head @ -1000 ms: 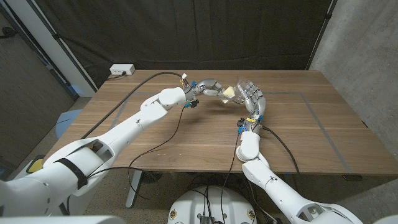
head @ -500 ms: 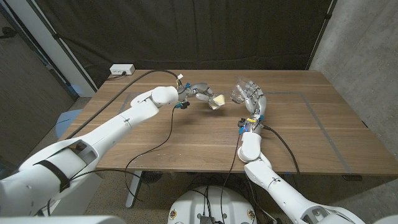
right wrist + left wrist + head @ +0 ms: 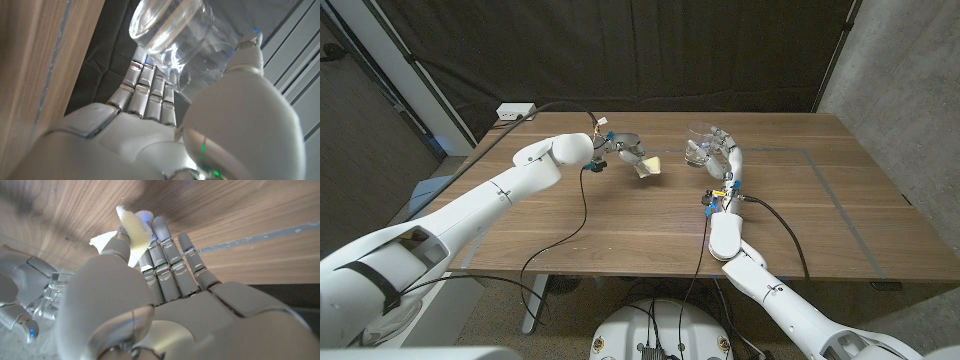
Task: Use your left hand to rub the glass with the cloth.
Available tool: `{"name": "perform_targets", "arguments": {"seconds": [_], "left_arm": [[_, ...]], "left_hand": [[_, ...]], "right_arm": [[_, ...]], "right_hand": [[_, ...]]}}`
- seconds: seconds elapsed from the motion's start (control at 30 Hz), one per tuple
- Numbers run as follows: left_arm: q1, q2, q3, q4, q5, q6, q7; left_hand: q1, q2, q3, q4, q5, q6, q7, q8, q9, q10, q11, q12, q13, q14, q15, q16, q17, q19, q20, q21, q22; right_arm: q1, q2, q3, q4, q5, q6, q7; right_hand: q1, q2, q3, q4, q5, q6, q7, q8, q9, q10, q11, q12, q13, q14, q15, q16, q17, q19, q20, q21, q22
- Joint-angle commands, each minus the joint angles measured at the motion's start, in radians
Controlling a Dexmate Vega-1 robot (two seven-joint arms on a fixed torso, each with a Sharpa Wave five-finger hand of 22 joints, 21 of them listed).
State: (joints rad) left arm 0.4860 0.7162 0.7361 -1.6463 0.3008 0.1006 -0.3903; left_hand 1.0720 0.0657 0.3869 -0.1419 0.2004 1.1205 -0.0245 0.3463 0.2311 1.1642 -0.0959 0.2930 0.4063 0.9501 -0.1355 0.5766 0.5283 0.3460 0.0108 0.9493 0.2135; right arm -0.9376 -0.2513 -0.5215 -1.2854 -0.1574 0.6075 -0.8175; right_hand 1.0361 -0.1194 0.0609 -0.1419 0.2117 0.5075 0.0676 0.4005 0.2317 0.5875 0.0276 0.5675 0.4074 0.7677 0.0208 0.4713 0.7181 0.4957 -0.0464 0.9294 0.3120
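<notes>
**Cloth and glass held apart above the table**

Item 1: small pale-yellow folded cloth (image 3: 648, 166), soft and creased, with a white corner showing. I see it pinched between thumb and fingers of my left hand (image 3: 625, 149), just left of the head view's upper centre. In the left wrist view the cloth (image 3: 134, 232) sticks out past the smooth grey-white fingertips (image 3: 161, 227), over the wood grain.

Item 2: clear cylindrical drinking glass (image 3: 700, 148), smooth and glossy, held roughly upright. My right hand (image 3: 722, 158) is wrapped around it, just right of the upper centre. In the right wrist view the glass (image 3: 175, 27) lies across the fingers (image 3: 149, 90) with the thumb pressed on its wall, round base showing.

Item 3: brown wooden table (image 3: 620, 230), straight-grained, matte.

Change since a second ago: the cloth was touching the glass then; my left hand has drawn back towards the left of the picture, and cloth and glass are now near but apart. The right hand has kept its grip, shifting slightly left in the frame.
</notes>
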Motion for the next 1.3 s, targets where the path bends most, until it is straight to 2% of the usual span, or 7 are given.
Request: {"name": "perform_targets", "arguments": {"seconds": [0.03,0.33,0.77,0.83,1.03,1.13,1.3], "left_arm": [[0.029,0.051,-0.005,-0.107,0.254,0.068,-0.012],[0.077,0.052,-0.040,-0.137,0.362,0.092,0.009],[0.123,0.055,-0.066,-0.176,0.489,0.112,-0.007],[0.116,0.058,-0.055,-0.189,0.538,0.124,-0.041],[0.074,0.036,-0.014,-0.209,0.683,0.189,-0.235],[0.058,0.022,-0.012,-0.200,0.704,0.194,-0.307],[0.012,-0.002,0.005,-0.175,0.740,0.186,-0.445]], "left_hand": [[0.022,0.027,0.015,0.005,0.004,0.085,0.051,-0.002,0.001,0.003,-0.006,0.006,0.006,0.014,-0.052,-0.002,0.001,0.002,-0.002,0.008,0.002],[0.017,0.030,0.017,0.009,0.001,0.073,0.044,-0.011,-0.003,-0.008,-0.011,0.000,0.010,0.001,-0.053,-0.007,0.005,-0.003,0.000,0.014,0.000],[0.012,0.038,0.032,0.015,-0.016,0.016,0.003,-0.050,-0.023,-0.068,-0.028,-0.056,-0.016,-0.041,-0.063,-0.042,-0.003,-0.030,0.004,0.023,-0.009],[0.013,0.029,0.038,0.012,-0.023,-0.096,-0.014,-0.106,-0.033,-0.161,-0.035,-0.111,-0.043,-0.097,-0.067,-0.074,-0.006,-0.067,0.003,0.019,-0.017],[-0.032,-0.005,0.023,0.033,-0.027,-0.240,-0.035,-0.157,-0.035,-0.350,-0.019,-0.128,-0.085,-0.236,-0.041,-0.159,-0.036,-0.152,0.013,-0.006,-0.027],[-0.105,-0.037,-0.011,0.069,-0.018,-0.422,-0.056,-0.171,-0.034,-0.530,-0.002,-0.125,-0.127,-0.351,0.010,-0.242,-0.090,-0.222,0.028,-0.039,-0.030],[-0.227,-0.087,-0.096,0.129,0.008,-0.704,-0.053,-0.174,-0.033,-0.779,0.084,-0.116,-0.184,-0.581,0.119,-0.376,-0.165,-0.336,0.084,-0.111,-0.032]], "right_arm": [[0.008,-0.079,-0.059,-0.078,-0.101,-0.113,-0.013],[0.018,-0.119,-0.106,-0.105,-0.126,-0.196,0.031],[0.038,-0.093,-0.142,-0.055,-0.057,-0.235,0.100],[0.040,-0.091,-0.144,-0.050,-0.052,-0.238,0.104],[0.039,-0.082,-0.143,-0.041,-0.036,-0.245,0.110],[0.038,-0.079,-0.143,-0.035,-0.031,-0.247,0.112],[0.034,-0.072,-0.141,-0.032,-0.024,-0.255,0.110]], "right_hand": [[0.244,0.238,0.047,0.001,0.003,0.164,-0.151,0.004,0.003,0.125,-0.117,0.000,0.008,0.114,-0.262,0.002,0.000,-0.003,-0.138,0.011,0.001],[0.248,0.238,0.048,0.000,0.004,0.166,-0.153,0.004,0.002,0.126,-0.118,-0.001,0.010,0.116,-0.262,0.000,0.000,-0.003,-0.139,0.017,-0.001],[0.252,0.238,0.050,0.000,0.004,0.167,-0.151,0.002,0.000,0.127,-0.118,-0.003,0.010,0.119,-0.262,-0.003,0.000,-0.006,-0.140,0.026,-0.004],[0.252,0.238,0.050,0.000,0.004,0.167,-0.150,0.002,0.000,0.126,-0.118,-0.003,0.011,0.121,-0.262,-0.003,0.001,-0.007,-0.139,0.027,-0.004],[0.253,0.237,0.050,0.000,0.004,0.167,-0.150,0.001,-0.001,0.127,-0.117,-0.004,0.011,0.122,-0.262,-0.004,0.002,-0.008,-0.139,0.032,-0.006],[0.253,0.237,0.050,0.000,0.004,0.168,-0.150,0.000,-0.002,0.128,-0.117,-0.004,0.012,0.123,-0.262,-0.004,0.003,-0.009,-0.139,0.035,-0.007],[0.254,0.237,0.050,0.001,0.004,0.169,-0.149,0.000,-0.002,0.128,-0.117,-0.006,0.012,0.124,-0.262,-0.005,0.004,-0.010,-0.139,0.038,-0.009]]}}
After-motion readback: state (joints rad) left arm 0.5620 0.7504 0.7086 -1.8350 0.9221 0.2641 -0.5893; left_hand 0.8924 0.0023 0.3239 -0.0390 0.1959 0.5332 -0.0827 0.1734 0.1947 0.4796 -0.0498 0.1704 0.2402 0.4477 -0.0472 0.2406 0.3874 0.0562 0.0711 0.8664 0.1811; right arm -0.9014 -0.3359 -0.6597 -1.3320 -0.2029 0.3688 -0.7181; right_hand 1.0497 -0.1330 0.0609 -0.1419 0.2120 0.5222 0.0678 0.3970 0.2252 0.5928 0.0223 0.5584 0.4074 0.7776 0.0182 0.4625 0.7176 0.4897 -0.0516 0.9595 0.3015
